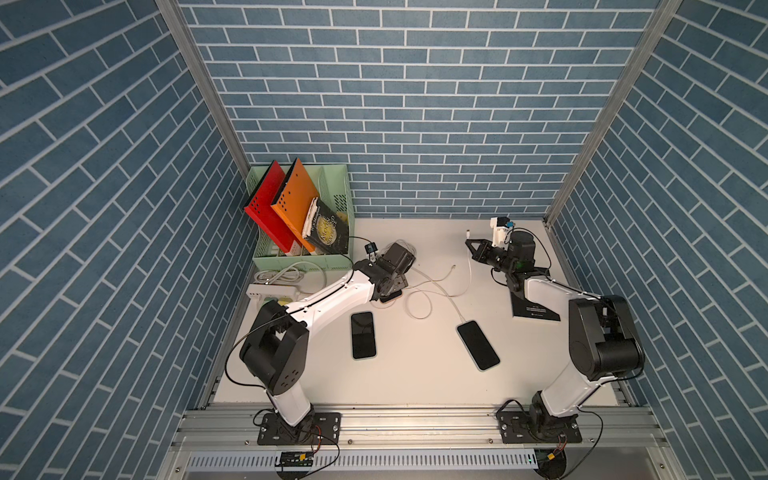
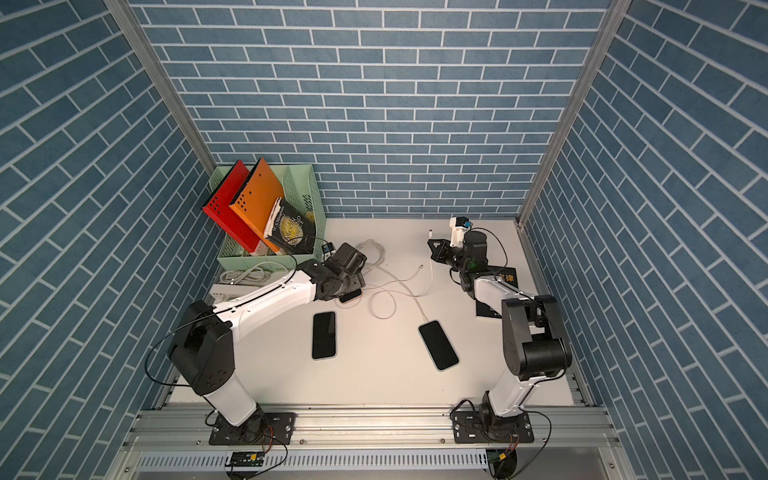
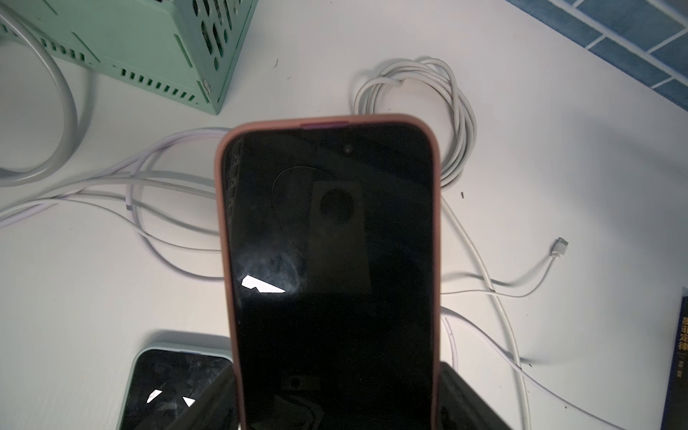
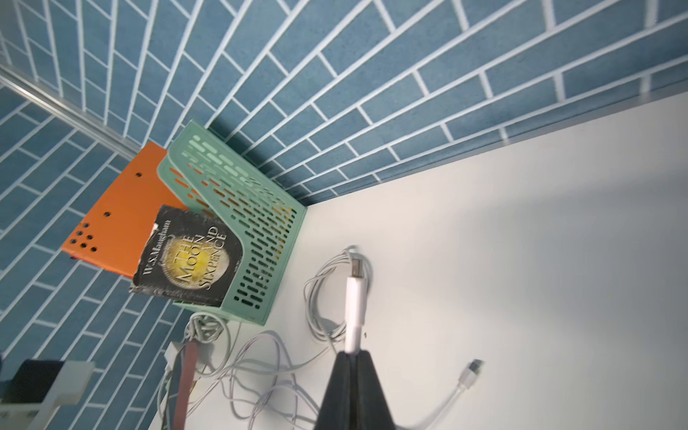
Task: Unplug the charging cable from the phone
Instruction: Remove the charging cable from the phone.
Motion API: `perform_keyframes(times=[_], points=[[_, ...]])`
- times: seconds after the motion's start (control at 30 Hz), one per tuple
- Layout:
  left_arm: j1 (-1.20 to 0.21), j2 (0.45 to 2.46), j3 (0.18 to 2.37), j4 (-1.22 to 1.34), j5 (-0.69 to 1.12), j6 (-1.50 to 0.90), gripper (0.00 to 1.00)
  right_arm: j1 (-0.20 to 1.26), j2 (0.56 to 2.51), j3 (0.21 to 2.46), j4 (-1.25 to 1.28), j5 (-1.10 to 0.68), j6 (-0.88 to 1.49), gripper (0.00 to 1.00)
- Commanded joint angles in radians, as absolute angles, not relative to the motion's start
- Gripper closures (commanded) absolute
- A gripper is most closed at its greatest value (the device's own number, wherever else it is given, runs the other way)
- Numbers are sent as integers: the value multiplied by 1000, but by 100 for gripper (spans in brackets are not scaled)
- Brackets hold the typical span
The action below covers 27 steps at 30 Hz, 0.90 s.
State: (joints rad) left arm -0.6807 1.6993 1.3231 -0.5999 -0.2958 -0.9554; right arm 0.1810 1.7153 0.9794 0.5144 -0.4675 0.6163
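While the right end effector (image 4: 353,355) pinched the charging cable (image 4: 355,298) by its plug, the left end effector (image 3: 335,398) gripped the pink-cased phone (image 3: 327,231), unplugged.

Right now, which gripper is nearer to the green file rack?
Left. The left gripper, shut on the pink-cased phone, is close beside the green file rack; the right gripper, shut on the white cable plug, is far across from it.

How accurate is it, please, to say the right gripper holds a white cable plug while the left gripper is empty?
Only the end is wrong: the left wrist view shows the left gripper closed on a pink-cased phone. The right gripper does hold the white cable plug.
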Motion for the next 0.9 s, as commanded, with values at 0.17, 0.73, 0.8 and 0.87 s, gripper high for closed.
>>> perform_keyframes(times=[0.17, 0.73, 0.8, 0.87], points=[[-675, 1678, 1306, -583, -297, -886, 97, 130, 1850, 1062, 504, -299, 701, 100], [-689, 1728, 1293, -592, -196, -811, 97, 59, 2066, 1209, 390, -259, 741, 100], [-694, 1736, 1298, -598, -194, -808, 97, 57, 2072, 1207, 378, -255, 738, 100], [-698, 1741, 1298, -598, -194, -805, 97, 56, 2071, 1201, 373, -248, 734, 100]])
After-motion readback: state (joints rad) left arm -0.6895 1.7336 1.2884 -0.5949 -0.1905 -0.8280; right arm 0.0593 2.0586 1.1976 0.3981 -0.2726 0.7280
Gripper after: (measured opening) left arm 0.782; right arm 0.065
